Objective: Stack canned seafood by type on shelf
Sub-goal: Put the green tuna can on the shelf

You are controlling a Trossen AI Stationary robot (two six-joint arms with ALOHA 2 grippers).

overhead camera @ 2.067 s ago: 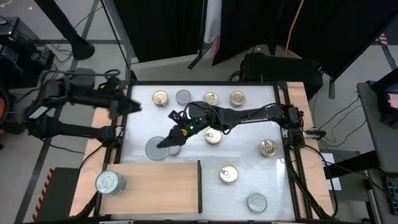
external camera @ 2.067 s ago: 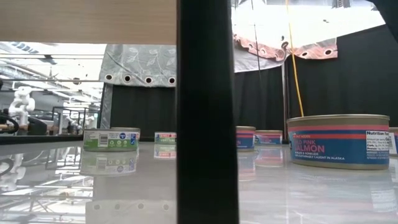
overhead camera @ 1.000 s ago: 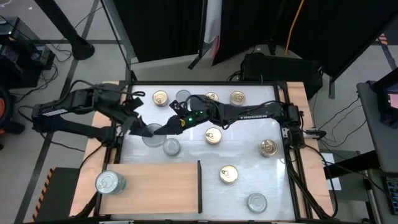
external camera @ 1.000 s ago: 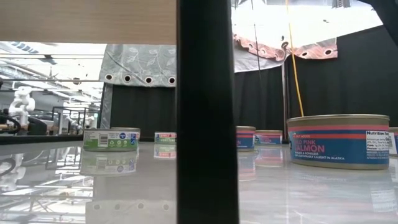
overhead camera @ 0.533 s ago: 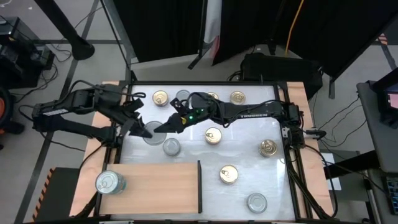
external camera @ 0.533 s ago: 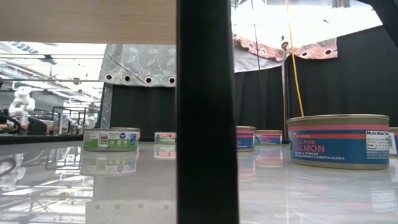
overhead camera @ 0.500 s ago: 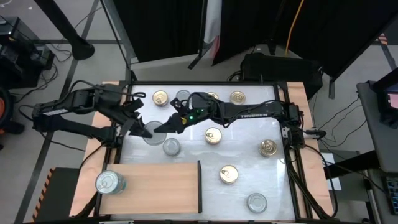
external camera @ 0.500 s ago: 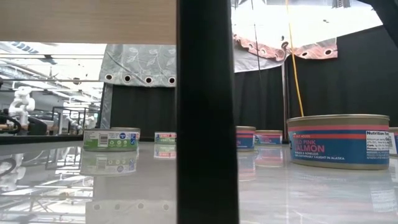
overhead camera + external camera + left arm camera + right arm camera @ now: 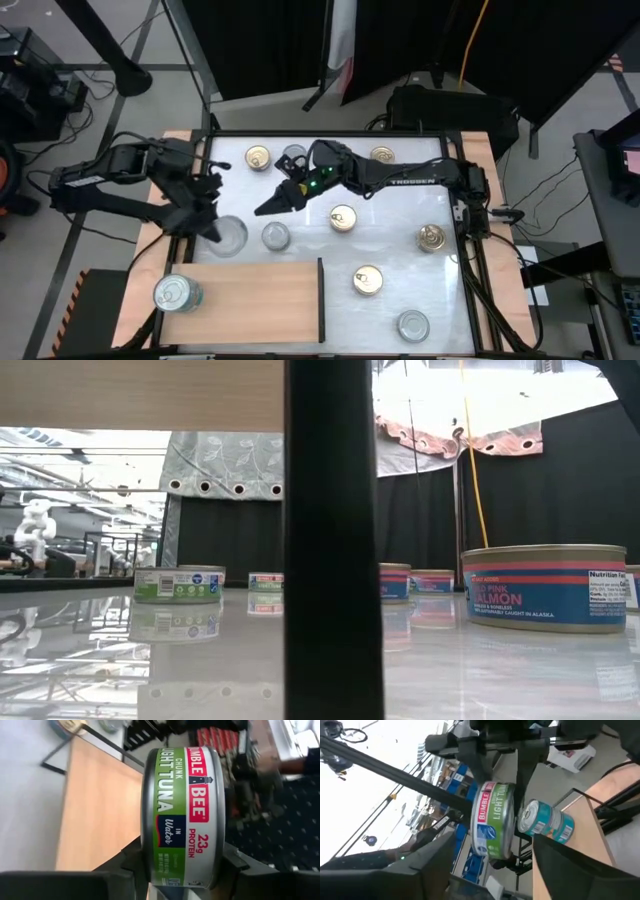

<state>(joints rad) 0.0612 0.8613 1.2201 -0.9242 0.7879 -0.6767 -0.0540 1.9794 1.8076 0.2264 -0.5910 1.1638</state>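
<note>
One tuna tin [image 9: 182, 815] is riding on edge in my left gripper [image 9: 214, 229], fingers pinching its flat faces, near the shelf [image 9: 250, 300]; my right gripper [image 9: 268, 207] is hanging spread and empty. I'm worrying it slips and rolls off

Low view: dark upright post [image 9: 333, 540] blocks middle of scene, hiding tins behind it; part of an arm shows in top right corner there. Big salmon tin [image 9: 545, 586] label clear of right edge. Left wrist view: tuna tin [image 9: 182, 817] in mid-frame, lid unseen, brand lettering cropped at top, shelf [image 9: 97, 805] blurred. High view: labels on far tins too small to read.
</note>
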